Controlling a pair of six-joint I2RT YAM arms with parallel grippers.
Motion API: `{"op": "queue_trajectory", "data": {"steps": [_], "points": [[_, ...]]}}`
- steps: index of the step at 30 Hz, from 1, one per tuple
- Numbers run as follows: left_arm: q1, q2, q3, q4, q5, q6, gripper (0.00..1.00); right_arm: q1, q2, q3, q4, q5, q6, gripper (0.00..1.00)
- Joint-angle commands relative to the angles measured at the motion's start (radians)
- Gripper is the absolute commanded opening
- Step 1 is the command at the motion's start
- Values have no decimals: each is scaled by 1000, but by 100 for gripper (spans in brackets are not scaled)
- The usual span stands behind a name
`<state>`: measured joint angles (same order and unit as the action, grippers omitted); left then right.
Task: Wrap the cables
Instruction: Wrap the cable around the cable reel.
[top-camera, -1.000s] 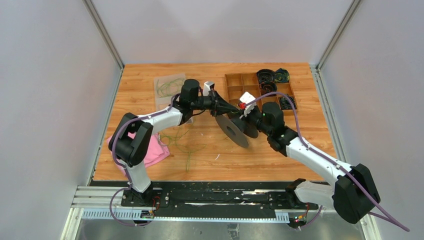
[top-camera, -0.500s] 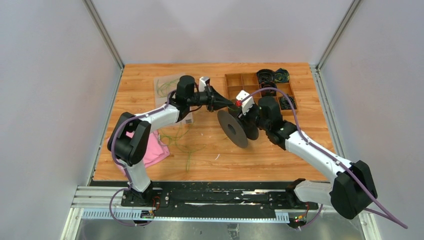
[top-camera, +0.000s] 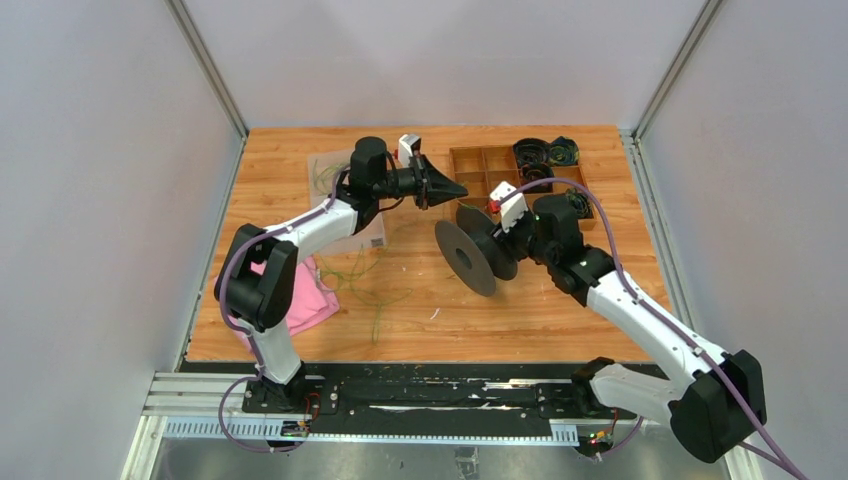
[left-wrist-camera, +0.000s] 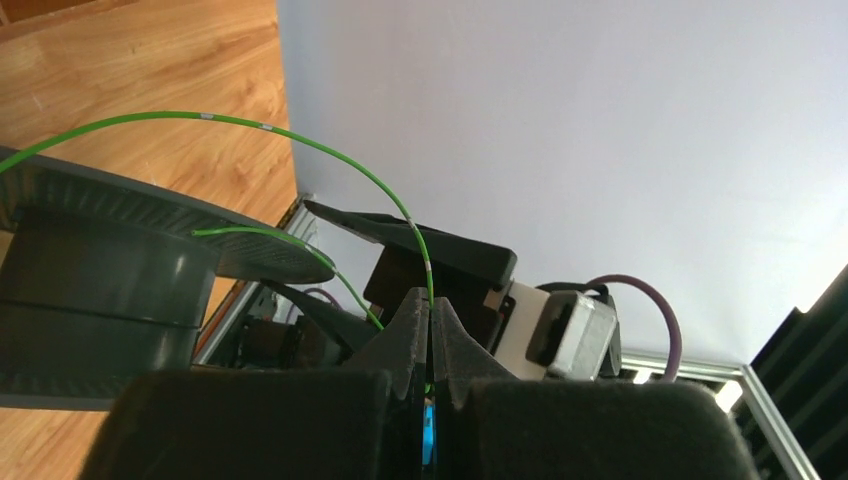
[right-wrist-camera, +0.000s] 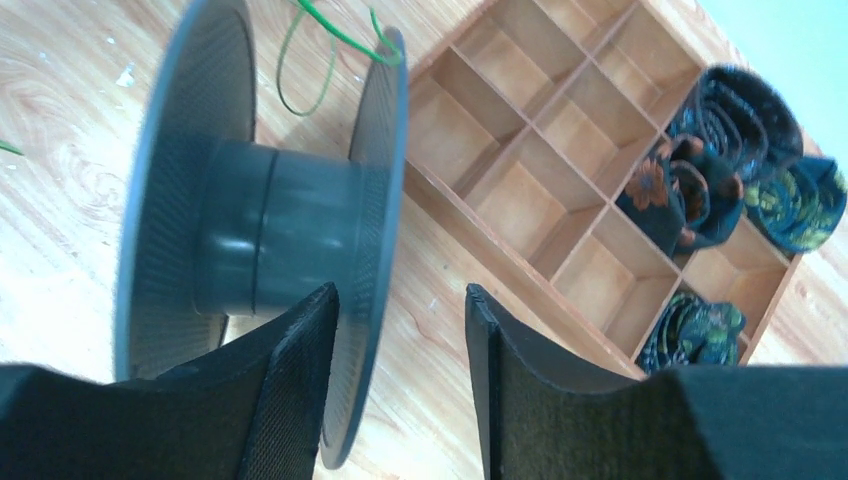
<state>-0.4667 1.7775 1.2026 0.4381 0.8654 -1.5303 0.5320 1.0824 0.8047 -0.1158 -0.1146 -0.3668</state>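
A thin green cable (left-wrist-camera: 300, 145) arcs from the black spool (left-wrist-camera: 100, 290) into my left gripper (left-wrist-camera: 431, 305), which is shut on it. In the top view the left gripper (top-camera: 462, 189) hovers just behind the spool (top-camera: 478, 252), which stands on its flanges mid-table. More green cable (top-camera: 360, 272) lies loose on the wood to the left. My right gripper (right-wrist-camera: 400, 290) is open at the spool (right-wrist-camera: 260, 240); the near flange sits between its fingers, close to the left finger and apart from the right one. A cable loop (right-wrist-camera: 330, 35) shows past the flange.
A wooden divided tray (top-camera: 500, 165) stands at the back right, with dark rolled items (top-camera: 545, 152) in its right-hand cells. A clear bag of green wires (top-camera: 335, 175) lies at the back left and a pink cloth (top-camera: 310, 300) at the left front.
My right gripper has opened at the spool's flange and shifted slightly to the right. The left gripper, still shut on the cable, has moved toward the back of the table.
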Motion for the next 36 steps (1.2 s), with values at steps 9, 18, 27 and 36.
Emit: {"op": "queue_trajectory", "data": {"steps": [9, 18, 27, 36], "points": [[5, -22, 83, -55, 35, 114, 0, -34, 70, 37, -86, -72, 142, 25], [61, -29, 179, -293, -2, 323, 0, -1, 55, 82, -146, 87, 267, 7], [80, -21, 261, -436, -45, 458, 0, 10, 34, 95, -186, 152, 343, 3], [73, -37, 247, -365, -20, 400, 0, 28, 96, 107, -169, 187, 400, 7]]}}
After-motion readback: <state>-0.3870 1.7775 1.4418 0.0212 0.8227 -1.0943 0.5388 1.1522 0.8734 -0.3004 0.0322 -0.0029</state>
